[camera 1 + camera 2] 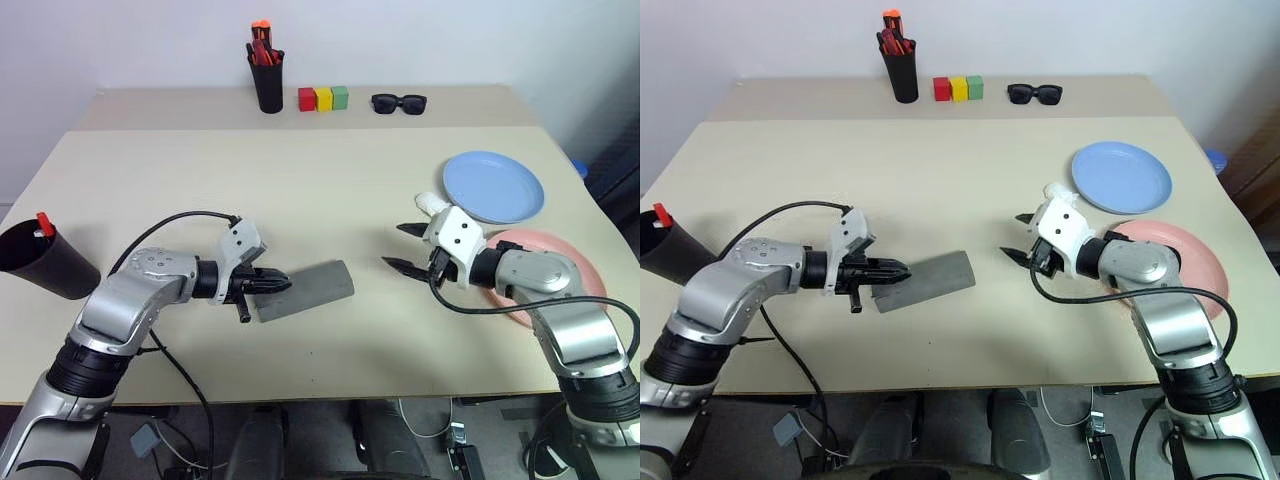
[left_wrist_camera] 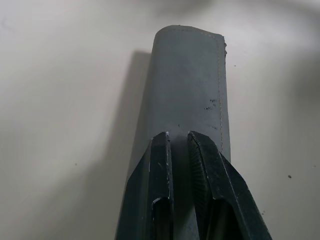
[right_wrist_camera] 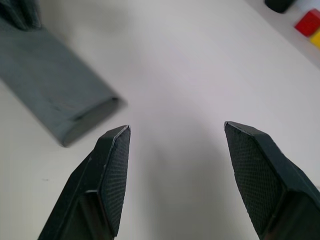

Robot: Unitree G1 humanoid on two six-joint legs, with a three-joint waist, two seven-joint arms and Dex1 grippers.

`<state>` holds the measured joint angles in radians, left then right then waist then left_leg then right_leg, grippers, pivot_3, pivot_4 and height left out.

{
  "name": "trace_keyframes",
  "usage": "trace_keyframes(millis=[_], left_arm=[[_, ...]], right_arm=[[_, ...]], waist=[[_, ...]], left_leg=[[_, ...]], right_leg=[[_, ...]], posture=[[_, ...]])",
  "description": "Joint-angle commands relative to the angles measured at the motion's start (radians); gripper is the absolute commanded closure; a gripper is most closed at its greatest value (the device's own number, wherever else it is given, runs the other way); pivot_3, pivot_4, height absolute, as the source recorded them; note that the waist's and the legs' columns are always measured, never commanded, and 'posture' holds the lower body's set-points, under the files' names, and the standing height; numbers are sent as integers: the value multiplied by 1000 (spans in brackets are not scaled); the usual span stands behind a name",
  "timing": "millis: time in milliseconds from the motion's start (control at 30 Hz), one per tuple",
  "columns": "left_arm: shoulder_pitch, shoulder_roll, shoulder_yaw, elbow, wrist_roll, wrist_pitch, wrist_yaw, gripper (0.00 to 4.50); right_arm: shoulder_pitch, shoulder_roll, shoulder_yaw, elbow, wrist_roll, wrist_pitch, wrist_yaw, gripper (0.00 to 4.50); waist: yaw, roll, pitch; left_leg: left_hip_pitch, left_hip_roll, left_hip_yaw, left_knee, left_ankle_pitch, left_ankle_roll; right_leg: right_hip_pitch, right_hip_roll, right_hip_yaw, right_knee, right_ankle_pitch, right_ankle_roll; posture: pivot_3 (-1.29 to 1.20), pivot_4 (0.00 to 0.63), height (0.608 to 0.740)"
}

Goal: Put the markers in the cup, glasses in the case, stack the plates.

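Centrally on the smooth beige surface (image 1: pixel 330 200) lies the grey felt case (image 1: pixel 312 288), a soft oblong sleeve, its near end under the left pincer (image 1: pixel 278 284). Opposite, the right pincer (image 1: pixel 402 247) hangs spread, ribbed pads bare.

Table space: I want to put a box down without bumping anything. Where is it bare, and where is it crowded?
Bare: the wide middle of the table, between the far row and the grey case, and the front edge between both arms. Crowded: the right side with the blue plate and pink plate; the far row of pen holder, blocks and sunglasses.
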<state>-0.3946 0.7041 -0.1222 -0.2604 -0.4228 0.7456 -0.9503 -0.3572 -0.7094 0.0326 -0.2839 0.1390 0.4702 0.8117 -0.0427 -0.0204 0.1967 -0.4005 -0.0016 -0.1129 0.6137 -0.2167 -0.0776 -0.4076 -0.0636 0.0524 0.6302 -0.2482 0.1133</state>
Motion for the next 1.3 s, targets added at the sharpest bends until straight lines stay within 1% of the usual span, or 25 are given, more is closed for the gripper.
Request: trace_keyframes(millis=[33, 67, 133, 233, 333, 467, 567, 700, 733, 833, 933, 1000, 1033, 1100, 1200, 1267, 1300], left_arm=[[-34, -86, 212, -6, -56, -113, 119, 3958], [-29, -95, 239, -23, -73, -110, 126, 3958], [5, -89, 243, -70, -67, -131, 124, 3958], [41, -92, 252, -117, -84, -104, 147, 3958], [70, -92, 260, -161, -112, -89, 157, 3958], [88, -89, 250, -179, -111, -92, 174, 3958], [93, -91, 242, -181, -104, -94, 192, 4014], [97, -99, 240, -188, -114, -92, 211, 4014], [99, -102, 239, -189, -117, -91, 215, 4014], [103, -108, 232, -188, -118, -95, 225, 4014], [98, -116, 225, -174, -113, -105, 234, 4014], [91, -121, 220, -160, -104, -114, 241, 4014], [89, -121, 215, -153, -94, -122, 245, 4014], [87, -109, 203, -138, -69, -138, 242, 4014], [90, -96, 182, -124, -45, -170, 215, 4014], [83, -98, 169, -108, -39, -182, 206, 4014], [74, -96, 157, -84, -26, -200, 193, 4014]], right_arm=[[-117, -68, -3, 234, -144, -42, -103, 1475], [-147, -79, 13, 301, -181, -60, -125, 1475], [-210, -85, 45, 440, -237, -97, -160, 1475], [-292, -91, 96, 642, -316, -197, -189, 1475], [-399, -65, 127, 845, -366, -274, -239, 1475], [-509, -21, 161, 1077, -406, -371, -280, 1475], [-556, 1, 175, 1181, -424, -423, -287, 2285], [-572, 9, 175, 1230, -426, -460, -283, 4368], [-570, 8, 174, 1233, -426, -466, -283, 4451], [-562, 4, 169, 1233, -430, -480, -291, 4451], [-536, -16, 156, 1183, -434, -493, -318, 4451], [-495, -54, 141, 1081, -434, -499, -316, 4451], [-456, -87, 118, 986, -421, -476, -296, 4451], [-353, -154, 47, 742, -373, -372, -226, 4451], [-157, -238, -129, 362, -219, -132, -76, 4451], [-37, -290, -217, 204, -169, -24, -13, 4451], [68, -318, -279, 120, -149, 9, 38, 4451]], waist=[[3, -1, 1], [3, -1, 1], [2, 0, 0], [-1, 0, 0], [-5, 1, 1], [-5, 2, 1], [-4, 2, 1], [-1, 2, 1], [-2, 2, 1], [-3, 2, 1], [-4, 2, 1], [-3, 2, 1], [0, 3, 2], [6, 5, 2], [11, 7, 3], [15, 7, 2], [16, 7, 2]], left_leg=[[0, 0, 1, 1, 0, 0], [-2, 0, 0, 2, 0, 0], [-1, 0, 1, 3, 0, 0], [-1, 0, 1, 0, 0, 0], [-1, 0, 1, -1, 0, 0], [-1, 0, 1, 0, 0, 0], [-1, 0, 2, 0, 0, 0], [-2, 0, 1, 0, 0, 0], [-2, 0, 1, 0, 0, 0], [-2, 0, 1, 0, 0, 0], [-1, 0, 1, 0, 0, 0], [-1, 0, 1, 0, 0, 0], [-1, 0, 1, 0, 0, 0], [-3, -1, 1, 0, 0, 0], [-4, -1, 0, 0, 0, 1], [-4, -1, 0, 0, -1, 2], [-3, -1, 0, 0, -1, 2]], right_leg=[[0, 0, 0, 0, 0, -1], [0, 0, 0, 0, 0, -1], [0, -1, 0, 0, 1, -1], [-1, -1, 0, 0, 1, 1], [-2, 0, 0, 0, 2, 3], [-2, 0, 1, 0, 2, 3], [-2, 0, 1, 0, 2, 3], [-2, 0, 1, 0, 2, 3], [-2, 0, 1, 0, 2, 3], [-2, 0, 1, 0, 2, 3], [-2, 0, 1, 0, 2, 3], [-2, 0, 1, 0, 2, 3], [-2, 0, 1, 0, 2, 3], [-2, 0, 1, 0, 2, 4], [-3, 0, 0, 0, 2, 4], [-3, 0, 0, 0, 1, 4], [-2, 0, 0, 0, 1, 4]], posture=[[0, 150, 740], [0, 150, 740], [0, 150, 740], [0, 150, 740], [0, 150, 740], [0, 150, 740], [0, 150, 740], [0, 150, 740], [0, 150, 740], [0, 150, 740], [0, 150, 740], [0, 150, 740], [0, 150, 740], [0, 150, 740], [0, 150, 740], [0, 150, 740], [0, 150, 740]])
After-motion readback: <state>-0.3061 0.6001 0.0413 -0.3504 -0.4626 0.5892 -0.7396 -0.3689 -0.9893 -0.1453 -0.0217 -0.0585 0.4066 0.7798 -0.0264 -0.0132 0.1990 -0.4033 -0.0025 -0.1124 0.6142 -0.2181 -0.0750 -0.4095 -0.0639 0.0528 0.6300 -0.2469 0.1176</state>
